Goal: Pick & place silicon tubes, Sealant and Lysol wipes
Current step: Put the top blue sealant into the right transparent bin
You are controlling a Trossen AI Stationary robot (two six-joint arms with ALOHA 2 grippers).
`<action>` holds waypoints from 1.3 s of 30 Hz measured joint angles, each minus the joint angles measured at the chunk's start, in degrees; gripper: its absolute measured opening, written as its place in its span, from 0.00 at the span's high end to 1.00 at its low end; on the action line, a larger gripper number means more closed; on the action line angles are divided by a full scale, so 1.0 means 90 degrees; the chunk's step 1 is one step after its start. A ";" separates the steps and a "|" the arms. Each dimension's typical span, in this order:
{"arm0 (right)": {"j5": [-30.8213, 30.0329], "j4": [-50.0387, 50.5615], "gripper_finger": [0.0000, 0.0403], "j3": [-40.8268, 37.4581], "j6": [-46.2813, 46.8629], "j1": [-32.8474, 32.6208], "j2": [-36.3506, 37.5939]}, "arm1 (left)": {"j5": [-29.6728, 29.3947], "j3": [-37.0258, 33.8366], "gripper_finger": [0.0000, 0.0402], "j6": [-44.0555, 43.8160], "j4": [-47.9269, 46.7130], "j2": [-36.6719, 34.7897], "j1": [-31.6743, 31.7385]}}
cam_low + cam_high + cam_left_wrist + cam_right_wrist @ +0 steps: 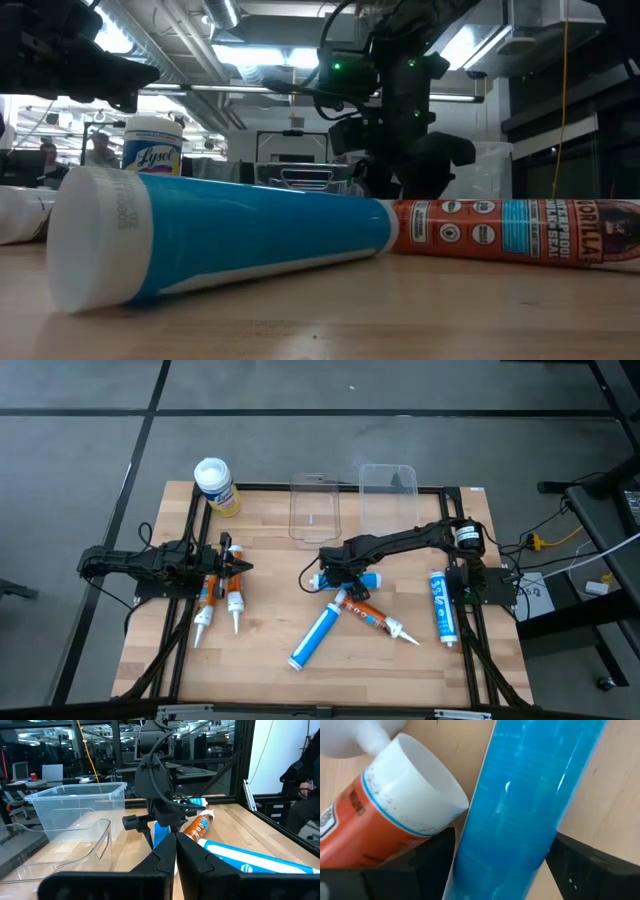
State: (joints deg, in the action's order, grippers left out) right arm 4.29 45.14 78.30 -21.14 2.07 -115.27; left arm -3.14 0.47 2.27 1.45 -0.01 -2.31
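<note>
At the table's far left corner the Lysol wipes stand upright. The left gripper waits clenched above two orange tubes. At centre, the right gripper straddles a blue tube, fingers spread.

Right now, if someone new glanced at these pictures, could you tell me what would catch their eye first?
Probably the right hand, reaching to the middle of the table with its fingers astride a blue tube beside an orange tube. Next, the yellow Lysol wipes at the far left corner and two clear bins along the far edge. The left hand waits, shut, over two orange tubes at left.
</note>
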 joint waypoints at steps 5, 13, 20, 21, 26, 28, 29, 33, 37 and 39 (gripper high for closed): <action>-0.0015 -0.0026 0.35 0.0000 0.0165 0.0000 -0.0011 | 0.0000 0.0000 0.98 0.0000 0.0000 0.0000 0.0000; -0.0019 -0.0026 0.44 0.0000 0.0228 0.0000 -0.0009 | 0.0000 0.0000 0.98 -0.0001 0.0000 0.0000 0.0000; -0.0053 0.0100 0.44 0.0022 0.0268 -0.0075 0.0030 | 0.0000 0.0000 0.97 -0.0001 0.0000 0.0000 0.0000; -0.0053 0.0105 0.44 0.0022 0.0284 -0.0091 0.0054 | 0.0000 0.0000 0.97 -0.0001 0.0000 0.0000 0.0000; -0.0034 0.0134 0.44 0.0034 0.0342 -0.0135 0.0285 | 0.0000 0.0000 0.98 -0.0001 0.0000 0.0000 0.0000; -0.0034 0.0160 0.44 0.0034 0.0359 -0.0141 0.0359 | -0.0001 0.0000 0.98 0.0000 -0.0001 0.0000 0.0000; -0.0034 0.0187 0.44 0.0034 0.0412 -0.0141 0.0406 | 0.0000 0.0000 0.98 0.0001 0.0000 0.0000 0.0000; -0.0029 0.0208 0.44 0.0039 0.0627 -0.0141 0.0604 | -0.0001 0.0000 0.98 0.0001 -0.0001 0.0000 0.0000; -0.0027 0.0206 0.44 0.0044 0.0678 -0.0141 0.0816 | -0.0002 0.0000 0.97 0.0000 -0.0001 0.0000 0.0000; -0.0029 0.0227 0.44 0.0044 0.0680 -0.0139 0.0933 | 0.0000 0.0000 0.97 -0.0001 0.0000 0.0000 0.0000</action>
State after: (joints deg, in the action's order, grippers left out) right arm 4.03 47.18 78.70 -15.02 0.82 -106.87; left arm -3.14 0.47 2.26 1.45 -0.01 -2.31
